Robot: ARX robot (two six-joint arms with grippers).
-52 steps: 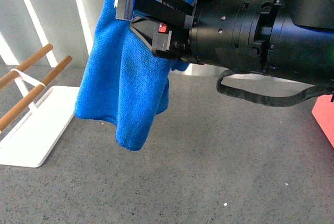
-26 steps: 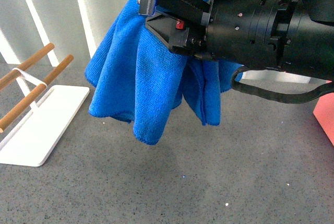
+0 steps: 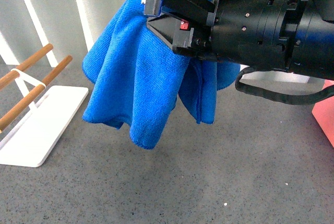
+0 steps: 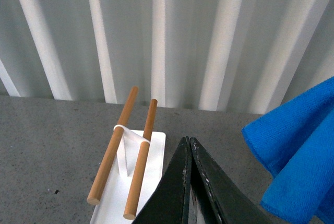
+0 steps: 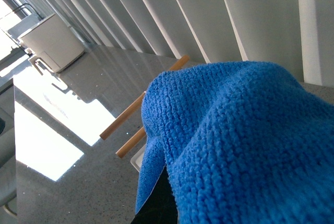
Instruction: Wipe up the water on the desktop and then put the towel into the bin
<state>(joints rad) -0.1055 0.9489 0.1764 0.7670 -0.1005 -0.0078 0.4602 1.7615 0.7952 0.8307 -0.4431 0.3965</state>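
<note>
The bright blue towel (image 3: 136, 85) hangs in the air above the dark grey speckled desktop (image 3: 209, 182). My right gripper (image 3: 151, 12) reaches in from the right and is shut on the towel's top edge. In the right wrist view the towel (image 5: 245, 145) fills the lower right of the picture and a dark jaw tip shows beside it. A sliver of the salmon-pink bin (image 3: 324, 117) shows at the right edge. My left gripper (image 4: 189, 148) is shut and empty, low over the desktop (image 4: 47, 145), with the towel (image 4: 297, 166) to one side of it.
A flat white tray (image 3: 44, 130) with two wooden bars (image 3: 36, 70) stands at the left of the desktop; it also shows in the left wrist view (image 4: 112, 208). A ribbed white wall (image 3: 62, 10) runs behind the desktop.
My right arm has carried the towel to the right and a little up. The hanging folds have swung and spread out.
</note>
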